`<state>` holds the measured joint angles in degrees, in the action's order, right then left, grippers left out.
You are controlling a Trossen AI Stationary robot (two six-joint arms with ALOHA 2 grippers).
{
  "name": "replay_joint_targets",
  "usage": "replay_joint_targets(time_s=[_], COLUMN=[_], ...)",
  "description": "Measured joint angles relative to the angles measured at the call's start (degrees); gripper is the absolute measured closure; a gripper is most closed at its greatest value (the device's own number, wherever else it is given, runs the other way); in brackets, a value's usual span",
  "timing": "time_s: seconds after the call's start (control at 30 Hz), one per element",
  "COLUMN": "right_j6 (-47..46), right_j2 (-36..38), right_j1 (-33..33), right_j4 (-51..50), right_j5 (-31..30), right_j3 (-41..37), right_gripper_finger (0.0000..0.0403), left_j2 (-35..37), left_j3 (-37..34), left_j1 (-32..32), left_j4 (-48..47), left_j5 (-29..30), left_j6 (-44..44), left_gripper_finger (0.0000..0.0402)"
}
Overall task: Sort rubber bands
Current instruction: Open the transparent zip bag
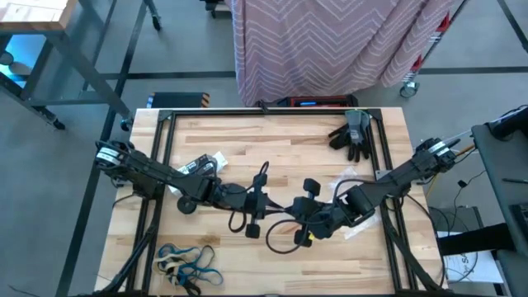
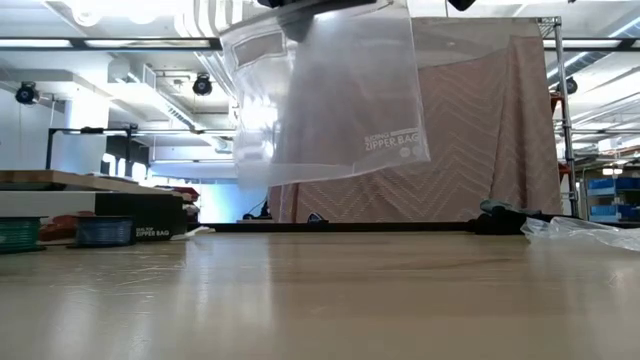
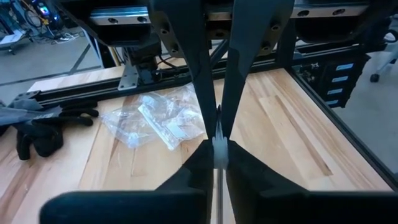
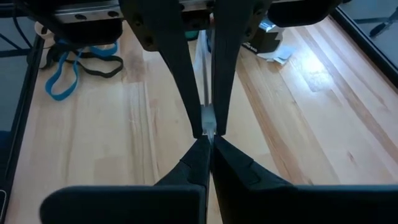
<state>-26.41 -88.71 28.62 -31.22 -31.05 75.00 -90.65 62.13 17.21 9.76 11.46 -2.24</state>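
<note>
A clear zipper bag [image 2: 320, 90] hangs in the air over the middle of the table. My left gripper [image 3: 219, 152] and my right gripper [image 4: 208, 140] face each other there, and each is shut on the bag. In the high view they stand close together, the left [image 1: 262, 206] and the right [image 1: 304, 216]. The rubber bands [image 1: 186, 264], blue, tan and black, lie in a loose heap on the table near its front left corner. The right wrist view shows the rubber bands [image 4: 68, 62] too. No gripper is near them. My left gripper pinches a thin clear edge of the bag [image 3: 219, 134] between its two fingertips, coming in from the table's left and slanting a little downward. The bag hangs below, lifted clear of the table. My right gripper pinches the bag's thin edge [image 4: 208, 121] between its two fingertips, coming from the table's right and slanting downward, opposite the left gripper. The bag's sheet [image 2: 330, 120] hangs slack below the fingers, clear of the table.
A second crinkly clear bag [image 3: 161, 118] lies on the wood toward the right side. Dark grey gloves [image 1: 353, 136] lie at the far right corner. A black frame rail [image 1: 272, 111] runs round the table. Bare wood lies near the front centre.
</note>
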Motion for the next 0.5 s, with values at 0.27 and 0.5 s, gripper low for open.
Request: replay_joint_targets(time_s=[0.27,0.5], right_j6=[0.02,0.02], right_j2=[0.15,0.56], right_j1=[0.0,0.29], right_j4=[-0.18,-0.6], right_j5=[0.0,-0.02], right_j3=[0.0,0.0], right_gripper_finger=[0.0403,0.0403], left_j2=[0.1,0.22], left_j3=[0.09,0.11], left_j1=[0.0,0.0], left_j4=[-0.58,-0.72], left_j5=[-0.02,-0.02], left_j6=[0.01,0.01], left_gripper_finger=[0.0392,0.0394])
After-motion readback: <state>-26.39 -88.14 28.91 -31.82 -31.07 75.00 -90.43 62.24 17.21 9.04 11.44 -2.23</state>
